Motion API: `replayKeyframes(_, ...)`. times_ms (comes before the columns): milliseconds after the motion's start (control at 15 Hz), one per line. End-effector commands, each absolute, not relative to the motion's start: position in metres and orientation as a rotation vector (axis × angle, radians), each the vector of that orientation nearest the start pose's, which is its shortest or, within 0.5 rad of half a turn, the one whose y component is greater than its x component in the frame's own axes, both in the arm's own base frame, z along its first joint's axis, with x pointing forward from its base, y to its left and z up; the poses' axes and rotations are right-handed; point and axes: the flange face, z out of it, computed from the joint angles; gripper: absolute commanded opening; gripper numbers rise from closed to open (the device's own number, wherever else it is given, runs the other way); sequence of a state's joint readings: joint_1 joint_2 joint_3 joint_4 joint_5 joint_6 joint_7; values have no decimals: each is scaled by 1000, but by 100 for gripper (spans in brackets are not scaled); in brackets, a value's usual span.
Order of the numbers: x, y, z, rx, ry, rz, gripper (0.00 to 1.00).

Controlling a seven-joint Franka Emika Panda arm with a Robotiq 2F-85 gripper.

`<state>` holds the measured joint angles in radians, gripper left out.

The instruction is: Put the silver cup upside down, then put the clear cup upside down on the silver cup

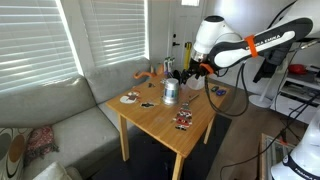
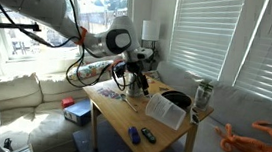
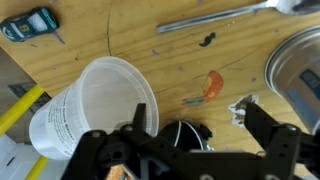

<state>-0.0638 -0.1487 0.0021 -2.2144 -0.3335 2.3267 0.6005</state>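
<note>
Wooden table [image 3: 150, 50]: clear cup [image 3: 95, 105] on its side, spoon [image 3: 220, 18], toy car [image 3: 28, 25]; jaws wide.

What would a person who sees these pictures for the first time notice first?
The clear cup lies at the left of the wrist view, its mouth turned toward the camera, on the wooden table close to the open gripper. In an exterior view, the white and orange robot arm reaches over the table, near the silver cup.
</note>
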Motion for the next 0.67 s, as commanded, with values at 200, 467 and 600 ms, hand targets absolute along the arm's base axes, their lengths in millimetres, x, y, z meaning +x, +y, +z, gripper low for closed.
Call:
replayKeyframes(200, 513, -87, 541, -2986, 1291, -649, 100)
replayKeyframes(467, 496, -139, 539, -2880, 1617, -606, 100)
replayKeyframes(600, 488, -162, 526, -2836, 1703, -547, 100)
